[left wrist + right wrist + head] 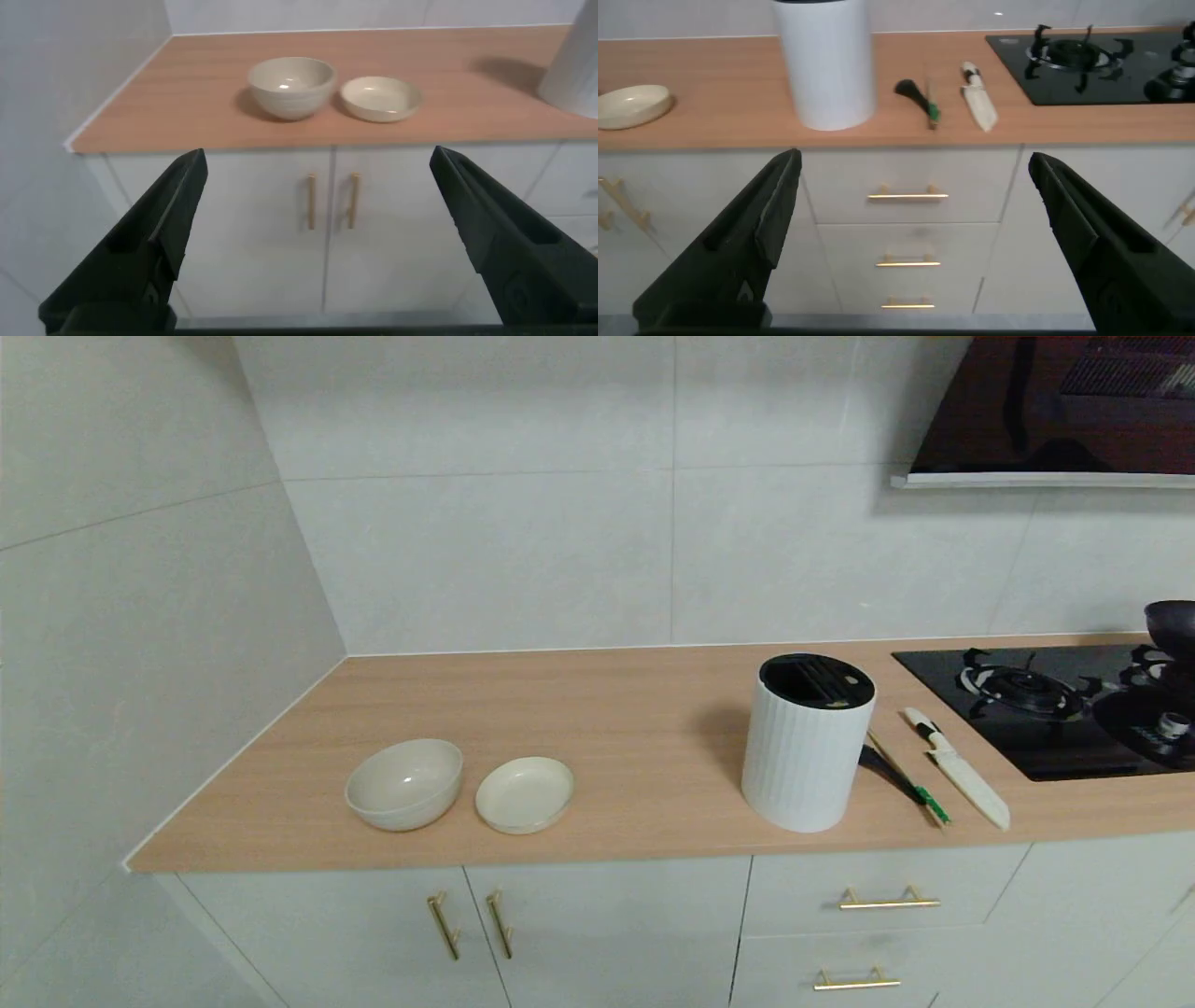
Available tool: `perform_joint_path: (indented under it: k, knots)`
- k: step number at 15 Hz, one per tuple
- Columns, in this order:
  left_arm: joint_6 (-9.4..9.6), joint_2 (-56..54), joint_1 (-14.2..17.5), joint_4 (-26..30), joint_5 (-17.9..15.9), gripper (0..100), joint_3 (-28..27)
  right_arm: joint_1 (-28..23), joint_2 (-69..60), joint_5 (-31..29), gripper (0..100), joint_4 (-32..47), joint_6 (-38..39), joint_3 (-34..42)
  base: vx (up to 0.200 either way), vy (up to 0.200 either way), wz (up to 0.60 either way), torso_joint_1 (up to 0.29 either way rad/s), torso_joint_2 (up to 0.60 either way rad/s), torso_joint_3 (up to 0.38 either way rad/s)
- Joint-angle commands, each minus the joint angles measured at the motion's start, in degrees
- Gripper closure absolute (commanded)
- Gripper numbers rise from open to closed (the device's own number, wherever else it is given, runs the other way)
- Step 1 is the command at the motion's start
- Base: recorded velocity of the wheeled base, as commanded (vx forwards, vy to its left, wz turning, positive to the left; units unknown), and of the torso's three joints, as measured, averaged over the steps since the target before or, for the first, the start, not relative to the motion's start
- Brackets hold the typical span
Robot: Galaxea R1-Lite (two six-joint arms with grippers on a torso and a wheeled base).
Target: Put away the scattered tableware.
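Left gripper (318,157): fingers (154,243) spread wide apart, nothing held. Ahead of the fingertips, on the wooden countertop (168,126), stands a cream bowl (291,87). A shallow cream dish (379,98) sits just beside the bowl, on its right.

Right gripper (913,157): fingers (747,247) likewise spread, empty. Ahead of the left finger stands a white ribbed utensil holder (825,61). Ahead of the gap between the fingers lie a black-and-green utensil (917,96) and a white knife (978,96), side by side, near the holder. Farther ahead, beyond the right finger, is the gas hob (1083,65).
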Motion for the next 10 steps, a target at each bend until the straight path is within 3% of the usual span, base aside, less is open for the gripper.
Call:
perform_joint_path:
  k: [1,10]
  knots:
    - [-0.01,0.1,0.0,0.0,0.0,0,0.0,0.1,0.0,0.0,0,0.0,0.0,0.0,0.000,0.200,0.00,0.002,0.00,0.007]
    - [-0.01,0.1,0.0,0.0,0.0,0,0.0,0.0,0.0,0.0,0,0.0,0.0,0.0,0.000,0.200,0.00,0.003,0.00,0.002]
